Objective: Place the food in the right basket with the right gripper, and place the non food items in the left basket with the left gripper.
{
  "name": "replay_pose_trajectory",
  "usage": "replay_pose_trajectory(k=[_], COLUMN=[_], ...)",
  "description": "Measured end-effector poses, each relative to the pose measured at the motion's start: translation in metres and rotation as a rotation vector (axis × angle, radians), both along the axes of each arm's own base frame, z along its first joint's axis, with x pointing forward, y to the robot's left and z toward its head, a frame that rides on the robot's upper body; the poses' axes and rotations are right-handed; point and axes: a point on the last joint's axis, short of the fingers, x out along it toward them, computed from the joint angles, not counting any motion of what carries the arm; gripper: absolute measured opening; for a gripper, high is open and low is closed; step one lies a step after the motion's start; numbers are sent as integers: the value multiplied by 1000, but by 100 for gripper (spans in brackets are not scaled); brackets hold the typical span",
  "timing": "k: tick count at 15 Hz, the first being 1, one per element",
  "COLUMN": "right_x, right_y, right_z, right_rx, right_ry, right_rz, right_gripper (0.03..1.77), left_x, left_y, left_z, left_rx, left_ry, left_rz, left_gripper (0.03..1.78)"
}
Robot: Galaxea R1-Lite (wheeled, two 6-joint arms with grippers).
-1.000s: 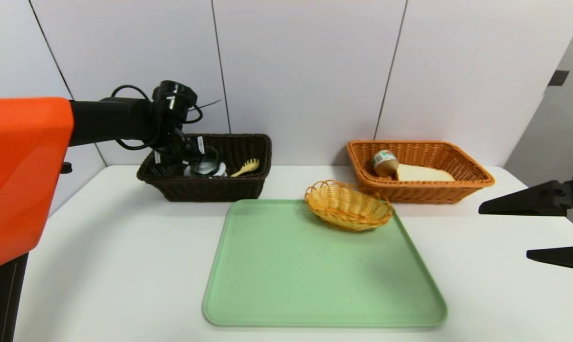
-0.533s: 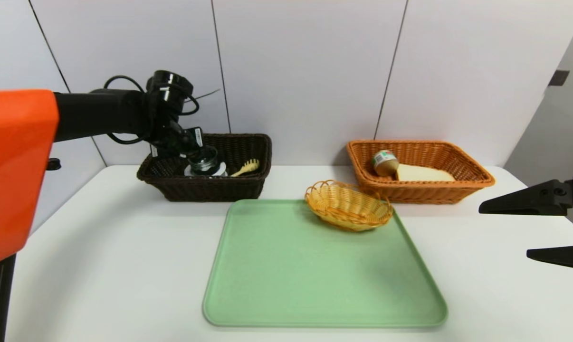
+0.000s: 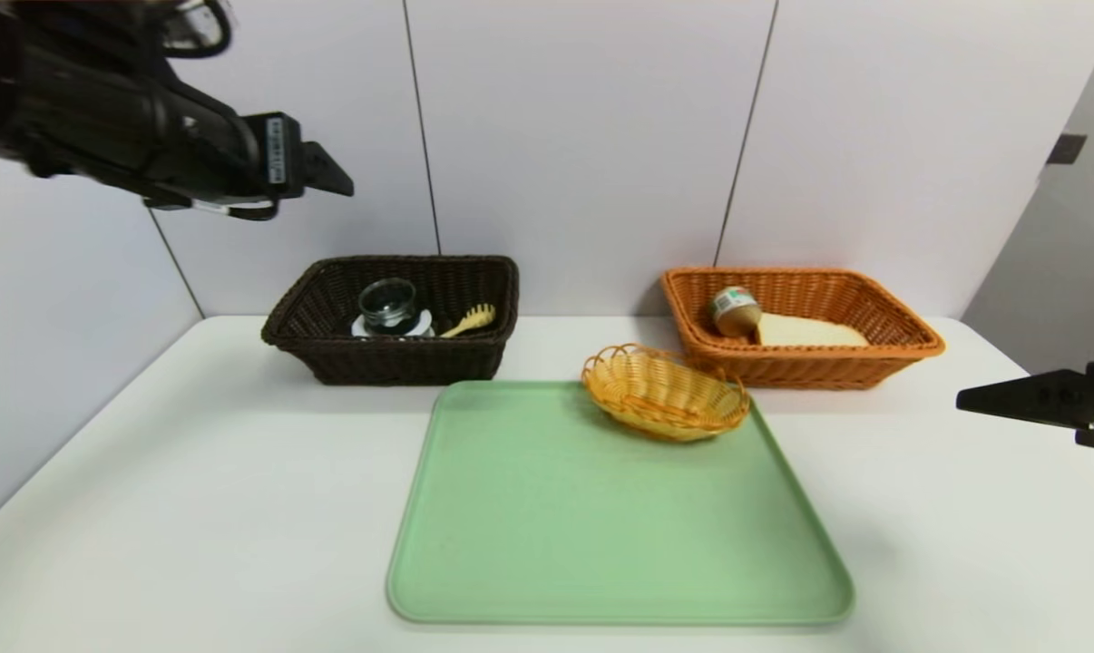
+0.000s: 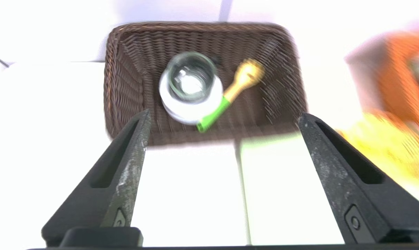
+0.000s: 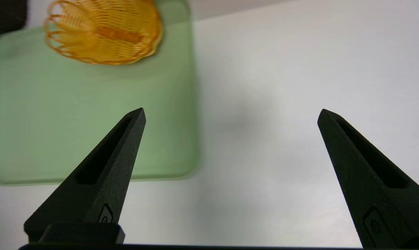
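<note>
The dark brown left basket (image 3: 329,358) (image 4: 126,69) holds the clear glass cup (image 3: 387,302) (image 4: 190,78) standing on the white reel (image 3: 420,325) (image 4: 181,114), with the yellow pasta spoon (image 3: 474,317) (image 4: 246,74) beside them. The orange right basket (image 3: 901,349) holds the tin can (image 3: 736,311) and the bread slice (image 3: 805,332). My left gripper (image 3: 316,177) (image 4: 223,119) is open and empty, raised high above and to the left of the brown basket. My right gripper (image 5: 230,113) is open and empty over the table at the right edge; one finger (image 3: 1023,399) shows in the head view.
A green tray (image 3: 601,544) (image 5: 74,121) lies in the middle of the white table (image 3: 193,508). A small oval yellow wicker basket (image 3: 665,393) (image 5: 103,31) sits on the tray's far right corner, close to the orange basket.
My left gripper opened and let go of the glass cup, which now stands on the reel in the brown basket. The left arm rose and pulled back. The right gripper drew slightly outward.
</note>
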Motion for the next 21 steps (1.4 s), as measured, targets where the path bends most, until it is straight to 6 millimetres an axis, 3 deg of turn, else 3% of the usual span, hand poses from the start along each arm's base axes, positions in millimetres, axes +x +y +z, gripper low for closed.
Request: replay_pose_trajectory(k=[2, 6, 9, 13, 17, 19, 21], right_x=[0, -23, -55, -110, -155, -171, -184], right_y=[-5, -12, -18, -23, -26, -26, -25], right_z=[1, 14, 7, -25, -69, -84, -101], right_rx=[-184, -336, -344, -350, -357, -357, -370], right_ry=[-162, -347, -403, -492, -604, -678, -755], right_rz=[73, 108, 66, 31, -30, -48, -31], right_gripper=[171, 171, 171, 171, 171, 171, 171], left_x=[-57, -139, -202, -274, -321, -331, -330], left_y=[17, 54, 75, 84, 85, 84, 84], left_z=[8, -18, -50, -107, -168, -196, -208], left_rx=[24, 105, 122, 126, 130, 167, 177], left_ry=[-37, -57, -103, -175, -240, -273, -343], left_rz=[-30, 112, 230, 310, 358, 360, 366], left_gripper=[156, 162, 165, 167, 167, 168, 169])
